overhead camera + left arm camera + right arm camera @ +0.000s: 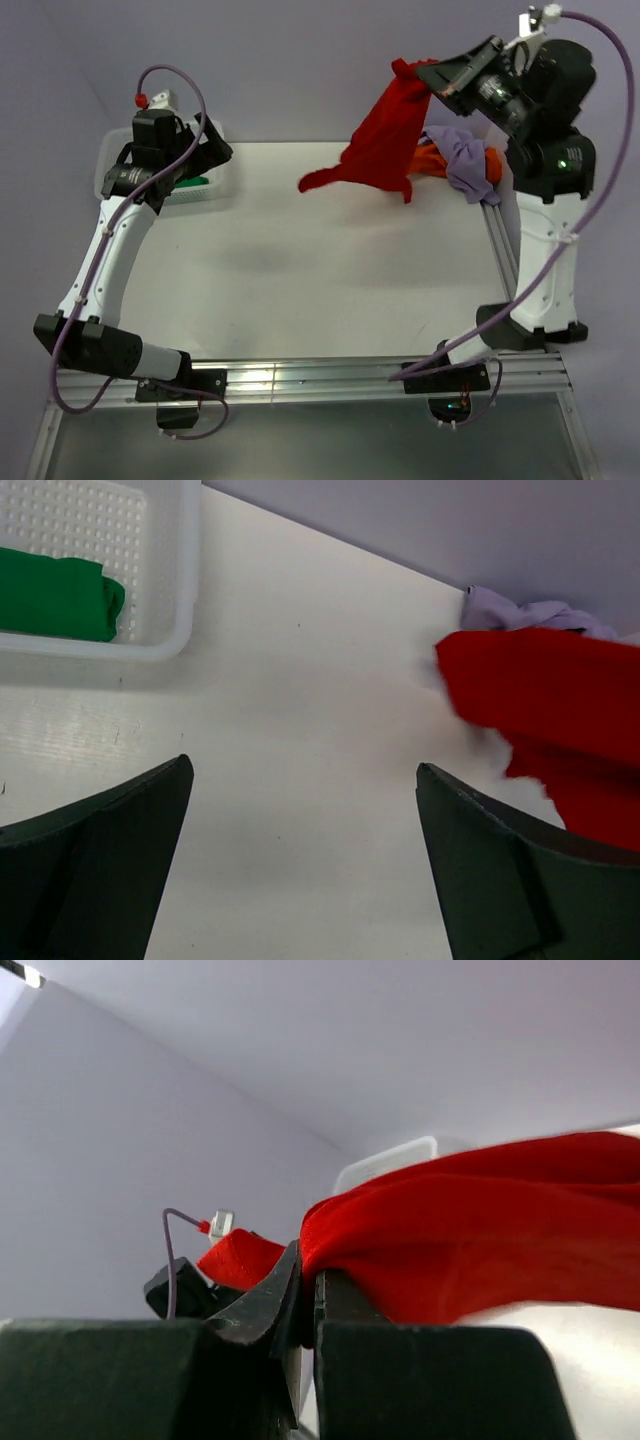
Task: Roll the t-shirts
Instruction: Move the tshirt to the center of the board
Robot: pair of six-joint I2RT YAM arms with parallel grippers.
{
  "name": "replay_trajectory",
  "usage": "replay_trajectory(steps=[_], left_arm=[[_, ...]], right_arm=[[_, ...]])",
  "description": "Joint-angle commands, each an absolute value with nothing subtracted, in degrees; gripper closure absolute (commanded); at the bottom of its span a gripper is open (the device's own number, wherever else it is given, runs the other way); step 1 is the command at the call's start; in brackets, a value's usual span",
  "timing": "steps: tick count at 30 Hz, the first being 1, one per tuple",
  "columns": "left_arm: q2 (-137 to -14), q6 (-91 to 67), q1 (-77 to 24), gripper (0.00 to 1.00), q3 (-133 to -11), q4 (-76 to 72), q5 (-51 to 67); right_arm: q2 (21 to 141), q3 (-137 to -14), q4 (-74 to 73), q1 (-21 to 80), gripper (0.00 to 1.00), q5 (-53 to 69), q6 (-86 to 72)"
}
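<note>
Now | R end effector clamped on red tee, dangling beneath | L end effector open

I see the basket at the table's far left corner, one t-shirt inside. A heap of t-shirts lies far right; just left of it, another t-shirt hangs from my right gripper.
</note>
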State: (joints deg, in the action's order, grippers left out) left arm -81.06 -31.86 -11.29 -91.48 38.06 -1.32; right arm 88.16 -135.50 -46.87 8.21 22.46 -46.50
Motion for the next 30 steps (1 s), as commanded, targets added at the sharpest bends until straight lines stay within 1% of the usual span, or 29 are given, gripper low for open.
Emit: replay_trajectory(steps=[1,2,3,4,7,8,9,11,12,14,16,18,19,21,22,27,28,29,30], left_arm=[[-75.2,-33.6,-11.6,0.01,-89.3,33.0,-1.2],[-72.9,-33.5,-11.6,0.01,-88.5,32.8,-1.6],[-71.8,-33.4,-11.6,0.01,-87.2,32.5,-1.7],[-70.2,-32.9,-11.6,0.00,-86.7,32.6,-1.3],[-68.4,-32.8,-11.8,0.00,-83.3,32.1,-0.4],[-67.3,-32.9,-11.8,0.01,-82.0,30.2,1.5],[-67.0,-33.0,-11.9,0.00,-79.4,29.1,5.2],[-66.3,-33.7,-12.5,0.01,-76.8,27.2,6.8],[-66.0,-33.7,-13.5,0.00,-74.1,26.4,8.3],[-65.7,-33.9,-15.0,0.00,-72.0,25.2,8.8],[-66.0,-33.8,-17.7,0.00,-69.3,24.4,9.7],[-67.1,-33.7,-21.2,0.00,-67.3,24.4,9.4],[-68.4,-33.7,-22.3,0.00,-66.8,24.4,9.1],[-69.5,-34.2,-25.3,0.01,-65.3,24.5,8.4],[-70.7,-34.3,-26.3,0.01,-64.9,24.6,8.1],[-74.5,-35.2,-33.8,0.00,-64.7,26.5,6.2],[-76.2,-35.3,-34.9,0.00,-64.9,27.8,6.1],[-77.1,-36.3,-35.8,0.01,-65.2,28.5,5.5],[-77.8,-37.0,-36.9,0.00,-65.6,29.1,5.4]], right_arm=[[79.2,-124.2,-44.0,5.2,1.00,35.5,-53.4],[75.7,-113.1,-39.7,5.3,1.00,36.0,-54.3],[69.1,-107.9,-38.2,5.0,1.00,36.4,-55.4],[66.4,-100.0,-37.7,4.2,1.00,36.7,-55.3],[59.8,-90.8,-42.7,1.2,1.00,36.1,-51.3],[58.9,-84.6,-45.3,0.8,1.00,36.1,-50.3],[57.0,-81.8,-46.7,0.5,1.00,33.6,-48.5],[55.1,-73.4,-49.2,0.4,1.00,29.9,-47.7],[53.9,-71.2,-50.0,0.4,1.00,25.1,-46.4],[53.4,-65.6,-51.8,0.5,1.00,22.2,-44.7],[54.1,-62.5,-53.3,0.4,1.00,20.2,-41.8],[54.8,-59.2,-56.1,0.4,0.61,17.6,-40.0],[54.8,-58.6,-56.9,0.4,0.41,13.3,-39.6],[53.8,-57.7,-57.0,0.4,0.27,9.7,-39.4],[53.8,-57.8,-56.9,0.4,0.24,8.5,-39.1],[54.8,-58.3,-55.5,0.6,0.24,7.5,-36.5],[54.8,-57.6,-54.3,1.3,0.24,8.4,-35.5],[54.9,-56.4,-51.4,2.5,0.28,9.0,-34.7],[55.8,-56.3,-50.5,6.6,0.28,7.7,-35.1]])
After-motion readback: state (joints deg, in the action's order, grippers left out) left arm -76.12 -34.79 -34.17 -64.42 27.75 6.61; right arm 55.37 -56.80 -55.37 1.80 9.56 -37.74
